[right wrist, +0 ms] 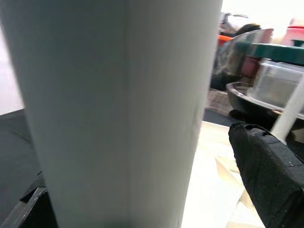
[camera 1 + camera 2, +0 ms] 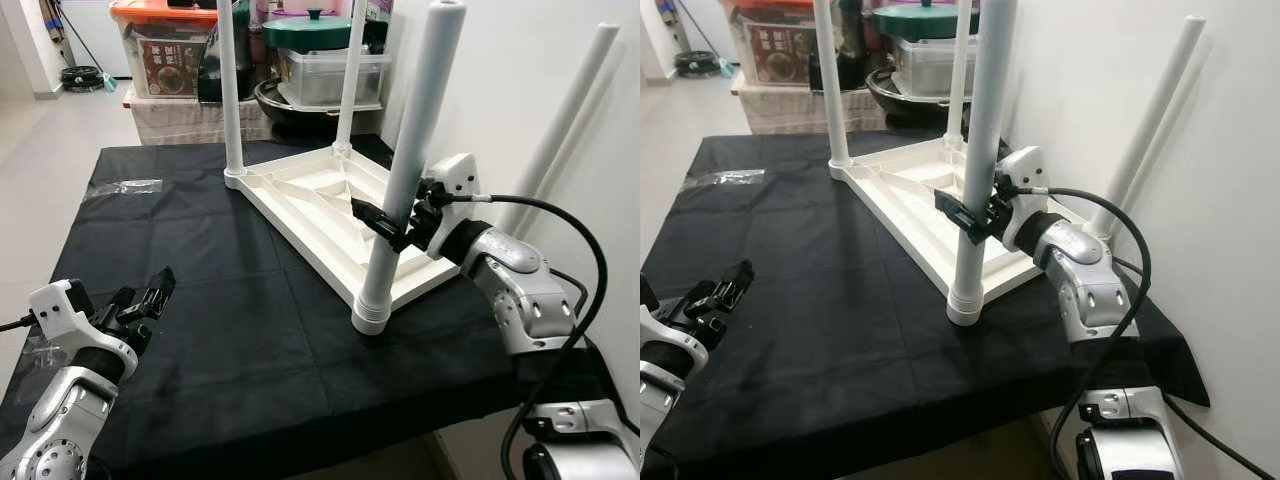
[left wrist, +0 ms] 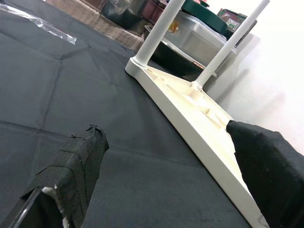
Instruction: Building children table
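Black cloth (image 2: 220, 330) covers the bench; left fingers (image 2: 150, 290) spread wide, right fingers (image 2: 385, 225) clasp a white leg (image 2: 405, 170).

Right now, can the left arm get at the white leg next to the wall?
Probably not. The leg stands in a corner of the upturned table, at the robot's right, while the left tool hovers over the black cloth at the near left.

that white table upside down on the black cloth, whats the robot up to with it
The robot is assembling it. The upside-down white table top has four legs standing in its corners, and the right gripper has its jaws around the nearest leg. The fourth leg stands in the corner next to the wall. The left gripper hovers open above the black cloth.
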Robot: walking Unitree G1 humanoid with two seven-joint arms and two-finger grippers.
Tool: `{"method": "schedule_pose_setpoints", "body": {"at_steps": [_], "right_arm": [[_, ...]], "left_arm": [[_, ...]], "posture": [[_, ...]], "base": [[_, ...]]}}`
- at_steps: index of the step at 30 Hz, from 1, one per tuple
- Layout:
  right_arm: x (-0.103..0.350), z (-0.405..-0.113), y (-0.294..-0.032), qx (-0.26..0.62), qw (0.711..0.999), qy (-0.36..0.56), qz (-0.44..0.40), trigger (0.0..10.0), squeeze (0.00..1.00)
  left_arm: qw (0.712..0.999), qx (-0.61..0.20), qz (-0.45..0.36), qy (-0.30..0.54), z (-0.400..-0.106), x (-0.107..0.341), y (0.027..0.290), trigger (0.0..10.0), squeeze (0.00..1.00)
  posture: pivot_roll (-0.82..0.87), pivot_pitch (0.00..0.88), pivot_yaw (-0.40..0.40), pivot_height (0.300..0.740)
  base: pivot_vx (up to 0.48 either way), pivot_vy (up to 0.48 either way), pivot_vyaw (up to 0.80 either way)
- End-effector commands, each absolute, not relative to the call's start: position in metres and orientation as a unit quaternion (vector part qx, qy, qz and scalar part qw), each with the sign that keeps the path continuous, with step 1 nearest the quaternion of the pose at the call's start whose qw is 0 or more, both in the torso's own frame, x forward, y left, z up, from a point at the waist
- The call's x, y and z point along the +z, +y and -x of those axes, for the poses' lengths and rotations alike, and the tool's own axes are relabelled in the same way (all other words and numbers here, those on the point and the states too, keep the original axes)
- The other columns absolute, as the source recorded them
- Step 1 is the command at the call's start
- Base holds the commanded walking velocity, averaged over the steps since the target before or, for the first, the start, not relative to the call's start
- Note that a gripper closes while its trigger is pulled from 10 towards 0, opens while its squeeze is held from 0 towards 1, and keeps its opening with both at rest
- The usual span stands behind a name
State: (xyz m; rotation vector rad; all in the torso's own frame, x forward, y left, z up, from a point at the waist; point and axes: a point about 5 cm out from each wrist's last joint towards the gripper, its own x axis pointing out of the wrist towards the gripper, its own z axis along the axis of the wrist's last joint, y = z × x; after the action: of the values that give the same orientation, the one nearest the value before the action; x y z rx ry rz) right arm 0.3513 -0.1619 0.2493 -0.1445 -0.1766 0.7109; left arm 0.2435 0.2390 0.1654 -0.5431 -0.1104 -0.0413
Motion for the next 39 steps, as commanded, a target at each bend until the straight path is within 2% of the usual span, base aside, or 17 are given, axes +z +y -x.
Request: {"method": "schedule_pose_setpoints", "body": {"at_steps": [1,2,3,6,7,8,9,13,14,15,29,39], "right_arm": [[0.252,-0.352,-0.164,0.359,0.926,-0.088,0.076,10.0,0.00],[0.252,-0.354,-0.165,0.365,0.924,-0.085,0.079,10.0,0.00],[0.253,-0.357,-0.167,0.373,0.921,-0.081,0.085,7.1,0.00],[0.254,-0.358,-0.168,0.376,0.919,-0.080,0.088,7.3,0.00],[0.254,-0.359,-0.169,0.377,0.918,-0.079,0.091,6.7,0.00],[0.255,-0.360,-0.170,0.379,0.917,-0.079,0.092,6.7,0.00],[0.255,-0.361,-0.170,0.382,0.916,-0.078,0.093,4.4,0.00],[0.255,-0.361,-0.171,0.386,0.915,-0.078,0.094,4.0,0.00],[0.255,-0.361,-0.171,0.390,0.912,-0.078,0.095,0.6,0.00],[0.254,-0.361,-0.171,0.394,0.911,-0.079,0.095,0.0,0.00],[0.248,-0.363,-0.174,0.407,0.906,-0.071,0.093,0.0,0.00],[0.236,-0.362,-0.167,0.407,0.912,-0.045,0.024,0.0,0.00]], "left_arm": [[0.963,-0.023,0.264,-0.044,-0.244,0.162,0.238,10.0,0.00],[0.963,-0.023,0.264,-0.044,-0.244,0.162,0.238,10.0,0.00],[0.963,-0.023,0.263,-0.044,-0.244,0.162,0.238,10.0,0.00],[0.963,-0.022,0.263,-0.045,-0.243,0.162,0.238,10.0,0.00],[0.963,-0.022,0.263,-0.044,-0.243,0.162,0.239,10.0,0.00],[0.963,-0.021,0.263,-0.044,-0.243,0.162,0.239,10.0,0.00],[0.963,-0.021,0.263,-0.044,-0.242,0.162,0.239,10.0,0.00],[0.963,-0.022,0.263,-0.044,-0.242,0.162,0.239,10.0,0.00],[0.964,-0.022,0.263,-0.044,-0.242,0.162,0.239,10.0,0.00],[0.964,-0.022,0.263,-0.044,-0.242,0.162,0.238,10.0,0.00],[0.964,-0.024,0.262,-0.044,-0.243,0.162,0.239,10.0,0.00],[0.964,-0.025,0.262,-0.044,-0.242,0.163,0.238,10.0,0.00]], "posture": [[-0.04,0.000,-0.065,0.740],[-0.04,0.000,-0.065,0.740],[-0.04,0.000,-0.069,0.740],[-0.03,0.000,-0.069,0.740],[-0.03,0.000,-0.070,0.740],[-0.03,0.000,-0.071,0.740],[-0.03,0.000,-0.071,0.740],[-0.03,0.000,-0.071,0.740],[-0.03,0.000,-0.071,0.740],[-0.03,0.000,-0.071,0.740],[-0.03,0.000,-0.073,0.740],[-0.03,0.000,-0.073,0.740]], "base": [[0.000,0.000,0.00],[0.000,0.000,0.00],[0.000,0.000,0.00],[0.000,0.000,0.00],[0.000,0.000,0.00],[0.000,0.000,0.00],[0.000,0.000,0.00],[0.000,0.000,0.00],[0.000,0.000,0.00],[0.000,0.000,0.00],[0.000,0.000,0.00],[0.000,0.000,0.00]]}}
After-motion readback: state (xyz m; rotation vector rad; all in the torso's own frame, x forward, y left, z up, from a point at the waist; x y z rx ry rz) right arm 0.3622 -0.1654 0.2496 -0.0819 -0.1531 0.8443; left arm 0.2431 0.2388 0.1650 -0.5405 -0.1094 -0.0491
